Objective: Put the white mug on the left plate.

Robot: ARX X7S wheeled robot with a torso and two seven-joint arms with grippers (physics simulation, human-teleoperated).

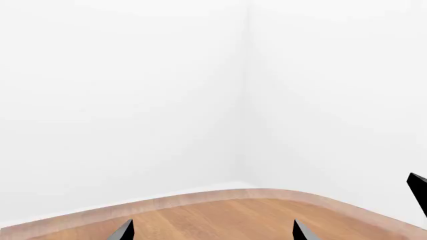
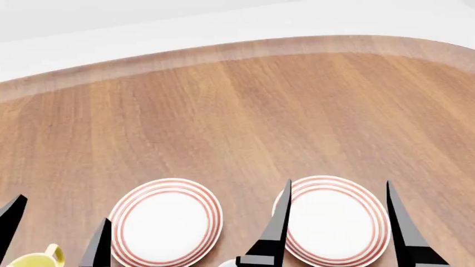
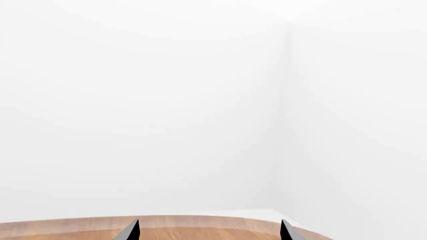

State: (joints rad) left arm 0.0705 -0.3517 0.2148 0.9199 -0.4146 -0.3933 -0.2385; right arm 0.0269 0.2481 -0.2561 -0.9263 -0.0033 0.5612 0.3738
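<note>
Both my left gripper and right gripper hang spread and empty near the table's near edge. The left plate lies there. The white mug is barely visible, so I'd look down before reaching.

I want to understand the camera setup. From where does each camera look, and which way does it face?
Head view: from the robot's head, down onto the brown wooden table and two round red-ringed white plates; black fingers of both grippers show.
Left wrist view: near the left gripper, facing white walls; finger tips show.
Right wrist view: near the right gripper, likewise.
Shared: both wrist views show the table's far edge.
</note>
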